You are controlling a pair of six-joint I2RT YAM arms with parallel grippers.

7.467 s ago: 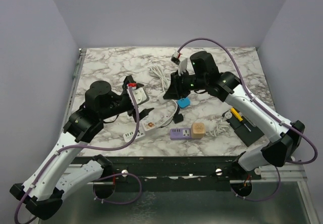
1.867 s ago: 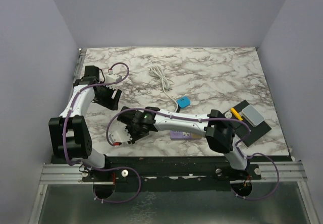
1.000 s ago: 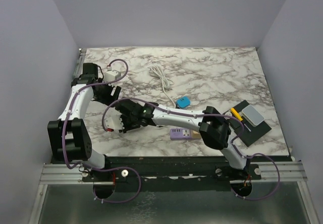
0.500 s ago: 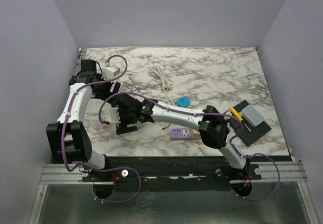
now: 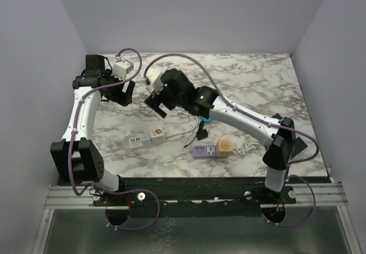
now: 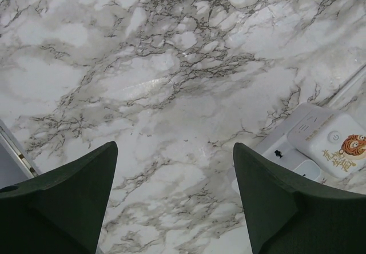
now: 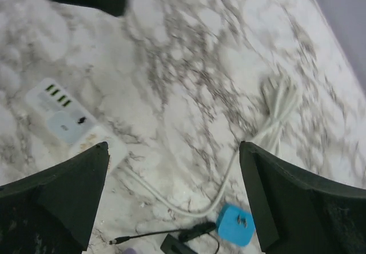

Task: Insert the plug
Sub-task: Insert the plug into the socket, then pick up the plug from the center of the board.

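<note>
1. The top camera sits high above and behind the arms. It looks down and sees the whole counter point(image 5: 246, 76), edge to edge.
2. The left wrist camera looks down from well above the counter. The left fingers point(image 6: 63, 202) fill its bottom corners.
3. The right wrist camera looks down from higher up, past the right fingers point(image 7: 57, 197).
4. All three views share the white power strip point(image 5: 150, 137). The left wrist view shows only one end of the power strip point(image 6: 326, 139). The right wrist view shows most of the power strip point(image 7: 74, 125).

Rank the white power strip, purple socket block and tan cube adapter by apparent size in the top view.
Largest: white power strip.
Then: purple socket block.
Smallest: tan cube adapter, though close to the purple block.
</note>
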